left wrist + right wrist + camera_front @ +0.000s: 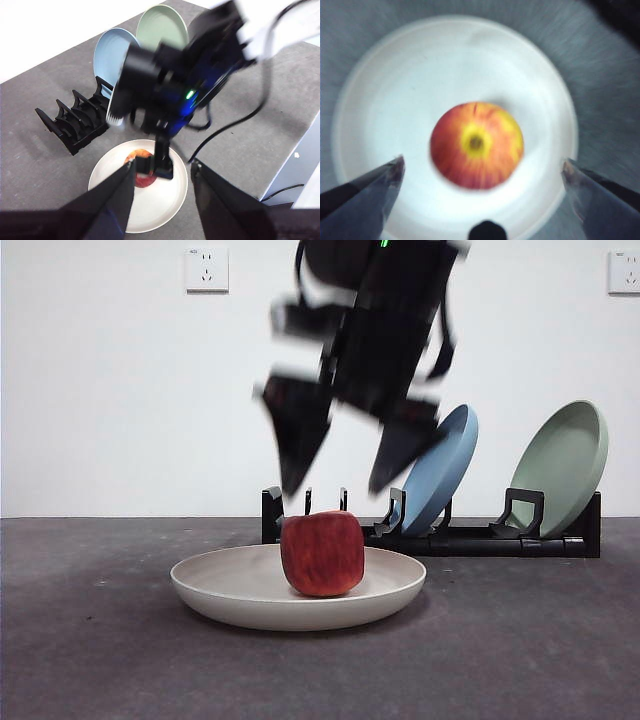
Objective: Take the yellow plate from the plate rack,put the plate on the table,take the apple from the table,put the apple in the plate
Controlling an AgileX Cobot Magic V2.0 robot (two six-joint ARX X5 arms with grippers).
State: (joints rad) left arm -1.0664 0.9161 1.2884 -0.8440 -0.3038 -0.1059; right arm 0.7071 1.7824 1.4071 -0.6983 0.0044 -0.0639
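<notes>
The right gripper [335,485], jaws spread wide and empty, hangs directly above the apple [322,553], which apparently rests mid yellow plate [215,585], needing only a straight lift away.

The front camera sits low, near tabletop [90,660] level, looking straight across at 12 o'clock toward the white wall, with the apple [322,553] in the yellow plate [230,585] close and large. The left wrist camera looks down from high and farther off, taking in the same plate [150,205] and the plate rack [75,127]. The right wrist camera points straight down, close above the apple [476,145], sharing plate and apple with both.
</notes>
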